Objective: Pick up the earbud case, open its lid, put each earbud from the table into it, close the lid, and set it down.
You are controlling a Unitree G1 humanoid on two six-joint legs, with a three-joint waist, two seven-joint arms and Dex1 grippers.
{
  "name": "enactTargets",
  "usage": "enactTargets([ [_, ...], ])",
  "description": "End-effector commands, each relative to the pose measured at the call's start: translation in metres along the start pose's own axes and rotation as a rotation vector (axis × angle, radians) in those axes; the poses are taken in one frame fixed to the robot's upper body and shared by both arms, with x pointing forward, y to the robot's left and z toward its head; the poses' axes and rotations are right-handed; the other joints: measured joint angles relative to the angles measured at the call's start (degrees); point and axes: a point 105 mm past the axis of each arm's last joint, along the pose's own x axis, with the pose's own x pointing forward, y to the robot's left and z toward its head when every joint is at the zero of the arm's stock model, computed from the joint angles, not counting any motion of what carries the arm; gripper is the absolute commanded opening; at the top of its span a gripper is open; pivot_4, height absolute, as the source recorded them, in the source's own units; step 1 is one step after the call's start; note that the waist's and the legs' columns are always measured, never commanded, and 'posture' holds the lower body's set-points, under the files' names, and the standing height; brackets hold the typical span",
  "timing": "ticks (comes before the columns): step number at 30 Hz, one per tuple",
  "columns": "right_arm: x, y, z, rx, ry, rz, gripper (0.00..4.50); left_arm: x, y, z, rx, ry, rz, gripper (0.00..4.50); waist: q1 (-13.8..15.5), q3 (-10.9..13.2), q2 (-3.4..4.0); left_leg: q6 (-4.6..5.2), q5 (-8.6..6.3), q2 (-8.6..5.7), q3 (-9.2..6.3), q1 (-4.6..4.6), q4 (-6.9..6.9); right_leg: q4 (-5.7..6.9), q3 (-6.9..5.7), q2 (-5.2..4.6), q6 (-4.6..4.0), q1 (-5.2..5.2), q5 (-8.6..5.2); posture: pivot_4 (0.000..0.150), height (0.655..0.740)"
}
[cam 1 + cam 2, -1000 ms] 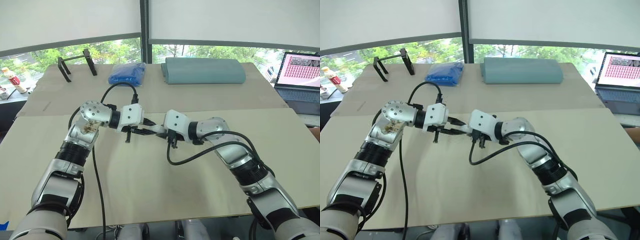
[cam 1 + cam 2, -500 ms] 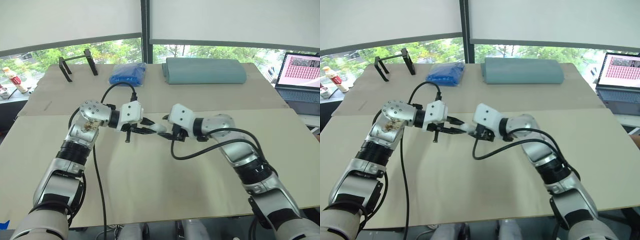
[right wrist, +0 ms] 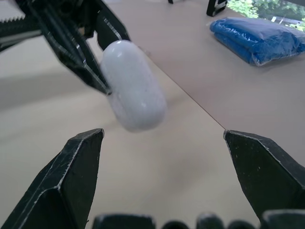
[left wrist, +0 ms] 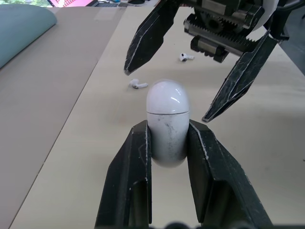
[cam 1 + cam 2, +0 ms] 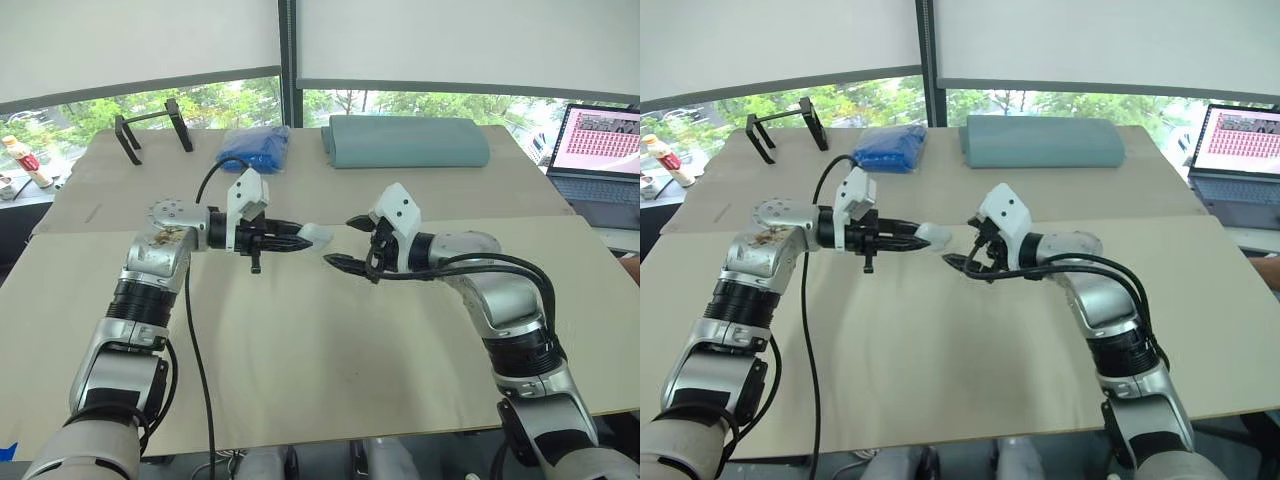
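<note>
Partly hidden earbud case (image 4: pixel 166 119), lower half covered

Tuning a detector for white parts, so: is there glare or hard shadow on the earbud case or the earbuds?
Left wrist view: the earbud case carries only a soft highlight on its lid, seam readable; the two earbuds lie in even light on the table. Right wrist view: case softly lit, no glare. Left eye view: daylight comes from the windows behind.

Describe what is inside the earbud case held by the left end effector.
Nothing inside shows: the earbud case in the left end effector has its lid shut. One earbud and a second earbud lie on the table beyond it.
</note>
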Motion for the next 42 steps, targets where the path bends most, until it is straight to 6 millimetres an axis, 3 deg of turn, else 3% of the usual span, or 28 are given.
enactTargets([
  [1,-0.006,-0.012,0.024,0.057,-0.094,-0.051,4.47,-0.002,-0.004,0.011,0.023,-0.042,-0.005,0.53,-0.1,0.0,0.0,0.0,0.0,0.0,0.0,0.0,0.02,0.03,0.01,0.0,0.0,0.0,0.0,0.15,0.74],
  [13,-0.034,-0.065,0.04,0.48,-0.29,-0.222,4.47,-0.005,-0.005,0.006,-0.003,-0.076,0.058,0.53,0.1,0.0,0.0,0.02,-0.01,-0.01,-0.03,0.01,0.12,0.2,0.03,-0.04,-0.02,0.01,0.01,0.15,0.74],
  [15,-0.044,-0.074,0.027,0.432,-0.244,-0.281,4.47,-0.006,0.001,0.009,0.004,-0.136,0.134,0.53,0.1,0.0,0.01,0.02,-0.01,-0.01,-0.04,0.02,0.1,0.21,0.03,-0.04,-0.01,0.01,0.01,0.15,0.74],
  [19,-0.06,-0.088,-0.02,0.244,-0.066,-0.43,4.47,-0.009,0.017,0.02,0.075,-0.331,0.397,0.53,0.5,0.0,0.0,0.13,-0.08,-0.04,-0.08,0.0,0.1,-0.03,0.0,-0.09,0.0,0.09,0.01,0.15,0.74],
  [24,-0.056,-0.089,-0.067,0.23,0.015,-0.511,4.47,-0.006,0.019,0.009,0.061,-0.383,0.59,0.53,-0.3,0.0,0.0,0.15,-0.09,-0.05,0.0,0.05,0.09,-0.11,0.1,-0.07,0.07,0.15,0.08,0.15,0.74],
  [30,-0.047,-0.091,-0.106,0.268,0.089,-0.596,4.47,-0.008,0.016,0.008,0.032,-0.405,0.683,0.53,-0.1,0.0,0.0,0.11,-0.06,-0.02,0.01,0.2,0.1,-0.14,0.21,-0.06,0.06,0.19,0.08,0.15,0.74],
  [38,-0.041,-0.091,-0.129,0.318,0.145,-0.63,4.47,-0.013,0.016,0.009,0.031,-0.396,0.711,0.53,-0.1,0.0,0.0,0.22,-0.13,-0.01,0.01,0.65,0.09,-0.16,0.25,-0.08,0.04,0.64,0.07,0.15,0.74],
  [39,-0.039,-0.09,-0.13,0.331,0.141,-0.629,3.95,-0.014,0.017,0.009,0.032,-0.395,0.713,0.53,-0.1,0.0,0.0,0.2,-0.12,0.0,0.01,0.65,0.09,-0.16,0.25,-0.07,0.04,0.64,0.07,0.15,0.74],
  [42,-0.033,-0.088,-0.131,0.351,0.133,-0.623,2.98,-0.014,0.018,0.01,0.035,-0.391,0.711,0.53,-0.2,0.0,0.01,0.2,-0.12,0.01,0.03,0.66,0.08,-0.15,0.26,-0.05,0.04,0.64,0.07,0.15,0.74],
])
